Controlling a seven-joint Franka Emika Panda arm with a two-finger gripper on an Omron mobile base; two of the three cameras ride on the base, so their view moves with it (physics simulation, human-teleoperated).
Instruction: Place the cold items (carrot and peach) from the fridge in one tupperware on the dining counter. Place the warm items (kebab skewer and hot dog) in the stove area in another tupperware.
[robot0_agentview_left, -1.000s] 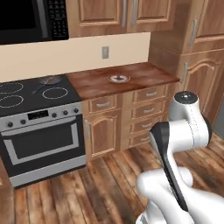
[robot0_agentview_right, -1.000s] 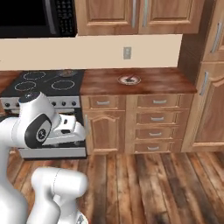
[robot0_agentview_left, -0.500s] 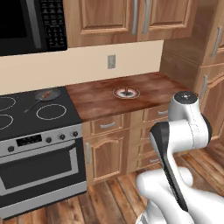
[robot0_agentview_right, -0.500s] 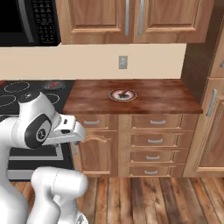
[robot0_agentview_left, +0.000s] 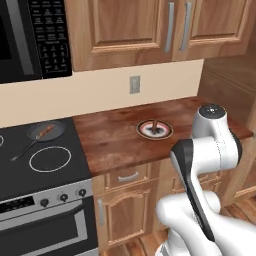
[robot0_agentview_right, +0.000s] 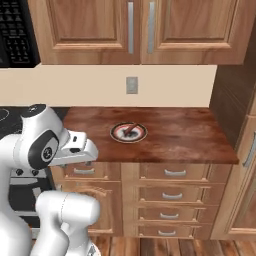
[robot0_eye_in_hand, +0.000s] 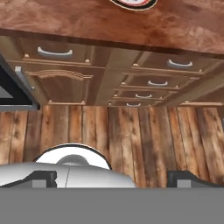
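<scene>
Closer now than a second ago, the whole kitchen has swelled in both base views: the base has driven toward the stove area, while the things themselves lie as they did. The reddish-brown wooden bench (robot0_agentview_left: 120, 137) takes up the middle of both base views, and the black glass stove top (robot0_agentview_left: 35, 165) sits just to its left.

On the bench, below the grey wall socket (robot0_agentview_left: 134, 84), rests a round white plate with a dark rim (robot0_agentview_left: 155, 130), carrying a thin dark stick-like item, most likely the kebab skewer (robot0_agentview_right: 129, 131). On the far burner of the stove stands a small dark frying pan (robot0_agentview_left: 46, 131) holding a reddish sausage shape, probably the hot dog (robot0_agentview_left: 46, 131).

No tupperware can be made out near the stove, so the warm items look unpacked as yet.

In the hand view, the claw (robot0_eye_in_hand: 113, 179) stands wide, its dark tips far apart and nothing between them, looking down at the plank floor (robot0_eye_in_hand: 131, 135) and the drawer fronts (robot0_eye_in_hand: 148, 83). My judgement: the approach is nearly done, and a reach for the plate or pan comes next.
</scene>
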